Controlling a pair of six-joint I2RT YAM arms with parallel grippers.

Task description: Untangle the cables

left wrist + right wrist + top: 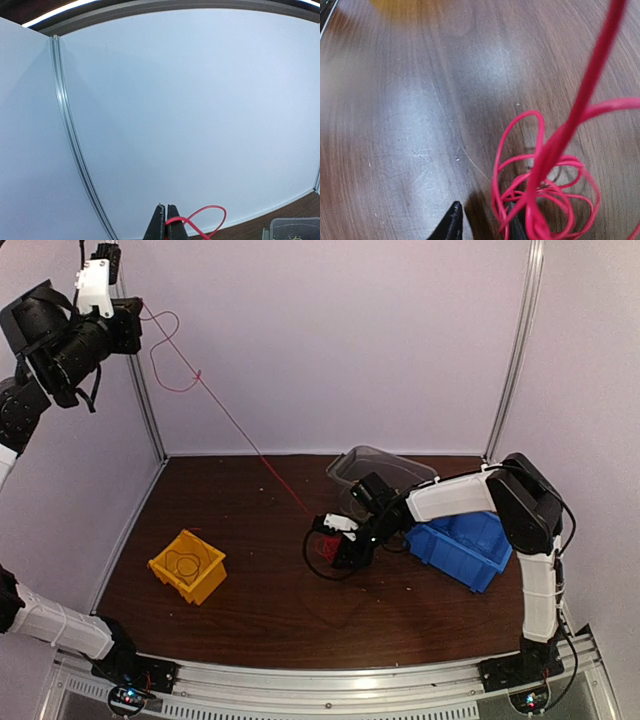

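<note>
Cable point(240, 427), red, taut from left tool point(166, 210) high at rear-left corner down to coil point(545, 190) on table point(260, 610) centre. Left tool clenched on cable. Right tool point(483, 220) released, fingers apart, coil touching one finger. Yellow bin point(200, 585) well left; blue bin point(470, 555) just right.

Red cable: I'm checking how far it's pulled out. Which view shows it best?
Top external: the red cable runs straight from left gripper to right gripper. Left wrist shows one loop; right wrist the coils and a straight strand rising from them.

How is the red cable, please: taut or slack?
Taut: the red cable runs straight from the left gripper to coils at the right gripper.
</note>
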